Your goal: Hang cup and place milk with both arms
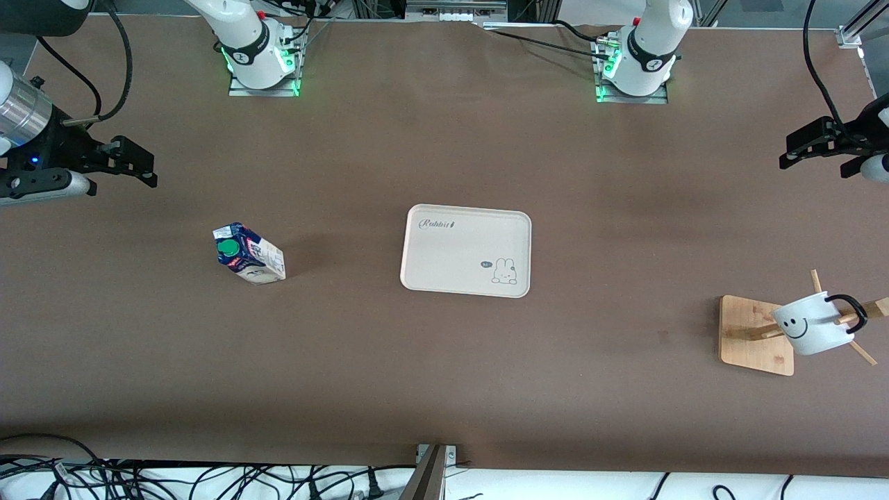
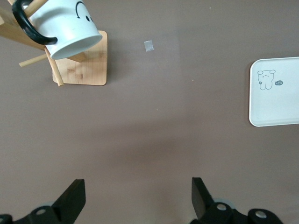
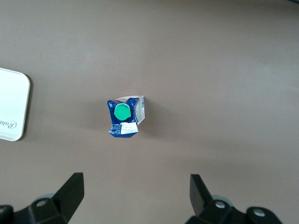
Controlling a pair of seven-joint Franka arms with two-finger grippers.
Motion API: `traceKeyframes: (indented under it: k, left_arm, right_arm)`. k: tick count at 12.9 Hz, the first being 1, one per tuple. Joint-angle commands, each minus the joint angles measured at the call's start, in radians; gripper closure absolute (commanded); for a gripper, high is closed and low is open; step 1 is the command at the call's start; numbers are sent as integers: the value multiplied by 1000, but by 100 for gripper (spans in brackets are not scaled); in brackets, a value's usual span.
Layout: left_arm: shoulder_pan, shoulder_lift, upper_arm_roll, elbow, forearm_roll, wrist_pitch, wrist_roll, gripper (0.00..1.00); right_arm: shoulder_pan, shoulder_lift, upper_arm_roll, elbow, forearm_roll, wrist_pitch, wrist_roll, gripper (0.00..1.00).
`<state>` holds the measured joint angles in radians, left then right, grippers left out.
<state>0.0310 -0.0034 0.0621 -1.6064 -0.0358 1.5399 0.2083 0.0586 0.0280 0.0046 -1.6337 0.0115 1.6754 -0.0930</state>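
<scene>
Hanging on the wooden rack [image 1: 757, 335] at the left arm's end, your cup [image 1: 812, 323] is up. Your milk [image 1: 248, 253] stands on the table toward the right arm's end, beside the tray [image 1: 465, 250]. Your left gripper [image 2: 138, 196] and right gripper [image 3: 135, 193] are spread wide, holding nothing.

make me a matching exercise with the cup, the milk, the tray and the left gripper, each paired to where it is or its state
Things:
1. cup
2. milk
3. tray
4. left gripper

Places or states:
A. bare, at the middle of the table
B. open, over bare table near the wooden rack
C. hanging by its handle on a rack peg
D. upright on the table toward the right arm's end

Pairs: 1-C, 2-D, 3-A, 4-B
</scene>
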Motion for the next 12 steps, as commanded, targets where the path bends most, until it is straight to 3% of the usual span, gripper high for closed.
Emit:
traceKeyframes:
  k: [1, 12]
  left_arm:
    - [-16, -18, 8, -27, 24, 19, 2, 0]
    - [-16, 0, 2, 3, 28, 5, -1, 0]
  right_arm:
    - [-8, 7, 9, 21, -1, -8, 3, 0]
    - [-8, 7, 9, 21, -1, -8, 3, 0]
